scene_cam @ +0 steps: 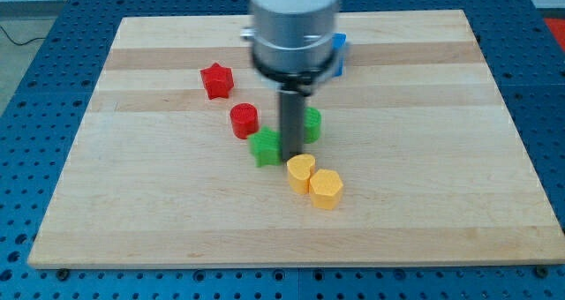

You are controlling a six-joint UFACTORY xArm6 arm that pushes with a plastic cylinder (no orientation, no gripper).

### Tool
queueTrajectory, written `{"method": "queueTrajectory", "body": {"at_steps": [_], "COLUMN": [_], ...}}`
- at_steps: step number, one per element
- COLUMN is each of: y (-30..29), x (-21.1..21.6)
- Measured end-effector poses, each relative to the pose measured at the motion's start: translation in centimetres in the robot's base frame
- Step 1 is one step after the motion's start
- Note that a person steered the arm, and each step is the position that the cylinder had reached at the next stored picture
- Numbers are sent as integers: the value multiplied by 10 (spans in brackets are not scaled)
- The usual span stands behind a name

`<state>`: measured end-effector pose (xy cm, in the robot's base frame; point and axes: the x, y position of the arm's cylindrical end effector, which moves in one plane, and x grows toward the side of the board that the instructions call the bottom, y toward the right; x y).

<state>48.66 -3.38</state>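
Tip (290, 152) between green star (264, 147) and green cylinder (311, 123), just above yellow heart (301, 171); no gripper here.

two red blocks (216, 80), two green (265, 146), two yellow (301, 172), one blue (339, 51)

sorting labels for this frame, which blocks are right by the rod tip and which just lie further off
By my tip:
green star block, touching or nearly so on the view's left
green block, partly hidden behind the rod
yellow heart block, just below

Further off:
yellow hexagon block
red cylinder
red star block
blue block, mostly hidden
wooden board
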Motion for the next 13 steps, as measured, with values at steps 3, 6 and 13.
{"method": "queueTrajectory", "body": {"at_steps": [3, 6, 13], "y": [67, 41, 61], "x": [3, -35, -82]}}
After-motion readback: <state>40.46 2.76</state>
